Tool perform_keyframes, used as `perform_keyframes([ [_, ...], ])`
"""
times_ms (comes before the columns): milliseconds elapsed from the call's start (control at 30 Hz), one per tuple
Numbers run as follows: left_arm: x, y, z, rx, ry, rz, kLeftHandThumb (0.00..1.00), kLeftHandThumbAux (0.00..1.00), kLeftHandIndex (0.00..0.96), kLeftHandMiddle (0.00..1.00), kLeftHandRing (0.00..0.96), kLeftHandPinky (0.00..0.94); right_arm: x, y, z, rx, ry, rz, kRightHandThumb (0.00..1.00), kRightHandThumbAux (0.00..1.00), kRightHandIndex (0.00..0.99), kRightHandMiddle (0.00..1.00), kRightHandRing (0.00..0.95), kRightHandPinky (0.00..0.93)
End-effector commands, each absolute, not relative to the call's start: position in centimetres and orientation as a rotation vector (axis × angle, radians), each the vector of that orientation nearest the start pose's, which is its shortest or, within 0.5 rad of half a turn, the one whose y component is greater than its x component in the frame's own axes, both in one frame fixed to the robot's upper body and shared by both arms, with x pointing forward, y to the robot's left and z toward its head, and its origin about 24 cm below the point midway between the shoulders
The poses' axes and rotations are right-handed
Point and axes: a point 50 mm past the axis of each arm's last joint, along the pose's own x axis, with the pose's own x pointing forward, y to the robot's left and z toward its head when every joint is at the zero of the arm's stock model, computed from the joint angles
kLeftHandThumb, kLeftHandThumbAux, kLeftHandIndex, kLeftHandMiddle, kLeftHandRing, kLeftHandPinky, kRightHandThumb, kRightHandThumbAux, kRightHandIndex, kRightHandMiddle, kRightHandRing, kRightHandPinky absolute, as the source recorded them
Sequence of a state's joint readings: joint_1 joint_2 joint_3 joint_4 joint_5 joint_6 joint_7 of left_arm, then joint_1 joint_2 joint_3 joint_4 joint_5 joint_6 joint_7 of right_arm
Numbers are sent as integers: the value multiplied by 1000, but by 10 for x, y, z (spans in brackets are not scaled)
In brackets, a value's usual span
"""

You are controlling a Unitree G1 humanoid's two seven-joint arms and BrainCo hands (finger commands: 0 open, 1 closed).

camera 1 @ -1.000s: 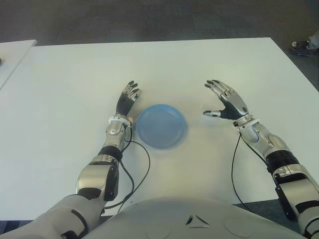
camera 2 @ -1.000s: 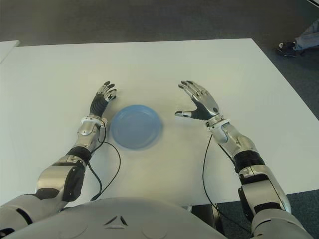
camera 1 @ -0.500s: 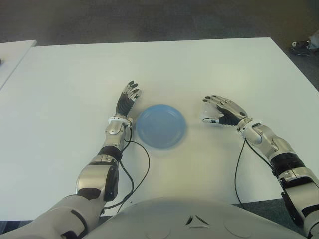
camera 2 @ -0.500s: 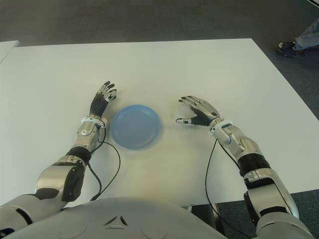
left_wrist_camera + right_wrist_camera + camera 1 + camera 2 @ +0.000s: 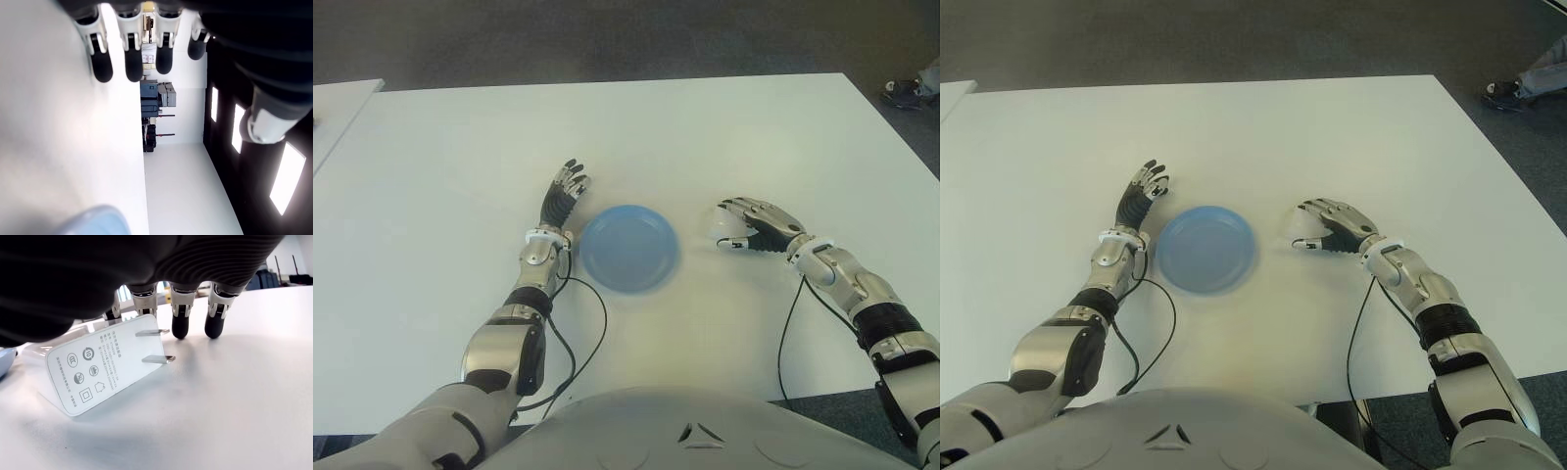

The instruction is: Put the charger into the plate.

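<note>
A small white charger (image 5: pixel 98 367) lies on its side on the white table (image 5: pixel 705 127), its two metal prongs pointing away from the plate. It shows just right of the blue plate (image 5: pixel 628 247), as a white block (image 5: pixel 722 227) under my right hand. My right hand (image 5: pixel 746 223) arches palm-down over the charger. Its fingertips (image 5: pixel 179 325) touch the table beyond the prongs and are not closed on the charger. My left hand (image 5: pixel 563 196) shows at the plate's left side with fingers (image 5: pixel 128 58) loosely curled, holding nothing.
A second white table (image 5: pixel 337 108) stands at the far left. A person's shoe (image 5: pixel 906 93) shows on the floor past the table's far right corner. Thin black cables (image 5: pixel 587 333) trail from both wrists toward my body.
My right hand has dropped from a raised, upright pose to palm-down over the charger, close to the table. The left hand and plate have not moved.
</note>
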State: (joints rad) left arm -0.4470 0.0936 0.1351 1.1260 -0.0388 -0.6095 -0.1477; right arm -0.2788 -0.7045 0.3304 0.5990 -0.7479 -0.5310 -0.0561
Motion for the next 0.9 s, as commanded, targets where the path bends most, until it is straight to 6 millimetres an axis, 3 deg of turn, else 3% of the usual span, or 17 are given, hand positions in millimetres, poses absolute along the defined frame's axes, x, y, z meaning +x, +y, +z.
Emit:
perform_keyframes([
  [33,283,171,-46,17,196,-91,0,524,0,123,159,192,268,-242,14,-1425,-34,600,293,93,0,0,0,0],
  [900,281,174,-46,19,187,-90,0,517,30,141,174,210,270,-241,14,-1422,-49,578,298,109,0,0,0,0],
])
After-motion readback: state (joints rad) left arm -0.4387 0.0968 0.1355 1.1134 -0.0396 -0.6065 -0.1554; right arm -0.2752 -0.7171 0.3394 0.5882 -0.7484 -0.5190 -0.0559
